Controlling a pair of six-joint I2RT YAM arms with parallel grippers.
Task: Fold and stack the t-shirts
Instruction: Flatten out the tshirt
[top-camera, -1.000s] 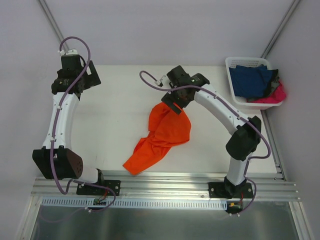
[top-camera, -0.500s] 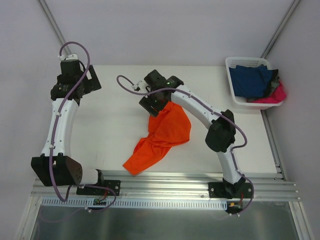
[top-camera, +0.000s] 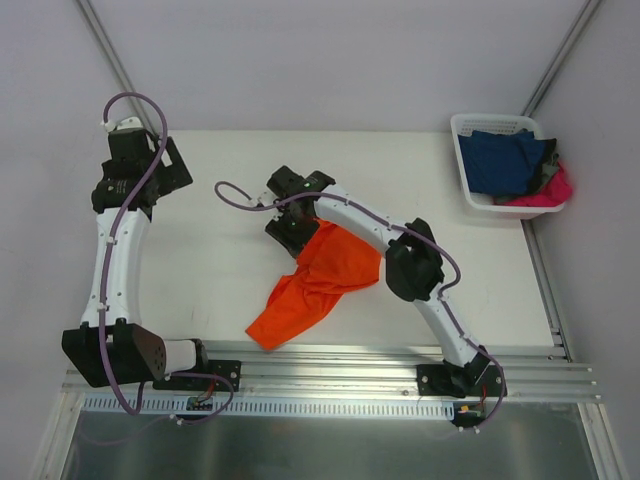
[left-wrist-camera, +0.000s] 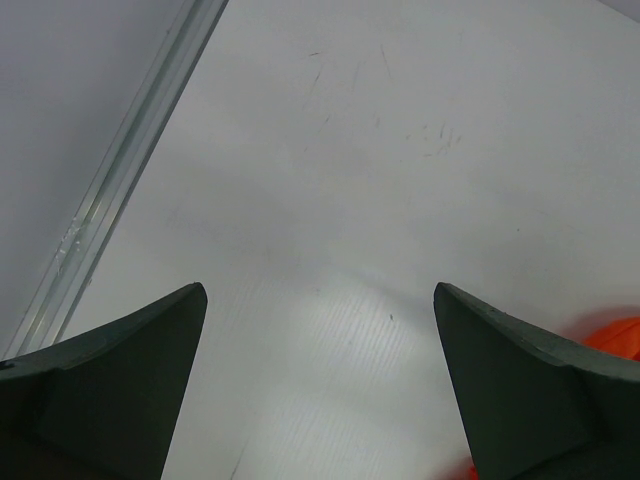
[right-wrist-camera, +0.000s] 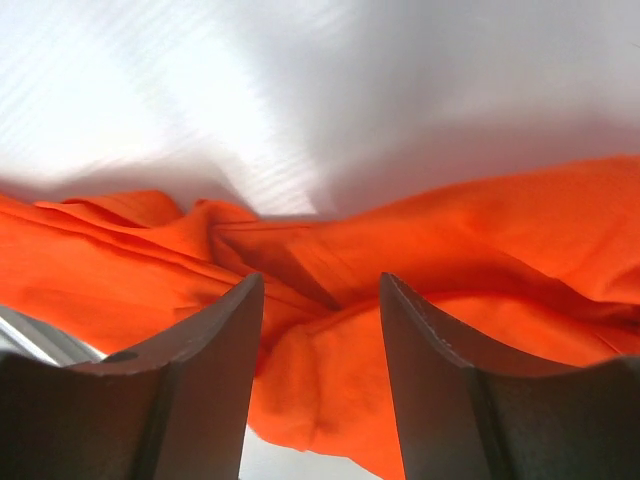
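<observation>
The right fingers (right-wrist-camera: 190, 390) are standing half apart astride a fold of the orange t-shirt (top-camera: 322, 272), which is lying crumpled on the middle of the counter (top-camera: 225, 255); the left fingers (left-wrist-camera: 110, 385) are hanging wide and empty. You are wanting that fold seated deep between the right fingers before clamping and lifting.

From above and behind the rig, my top camera looks down on the whole worktop (top-camera: 220, 250). My left wrist camera looks aslant over it from high up, past its own jaws. My right wrist camera sits tight on the orange t-shirt (right-wrist-camera: 480, 250), which also shows at the overhead view's centre and the left view's 4 o'clock.
</observation>
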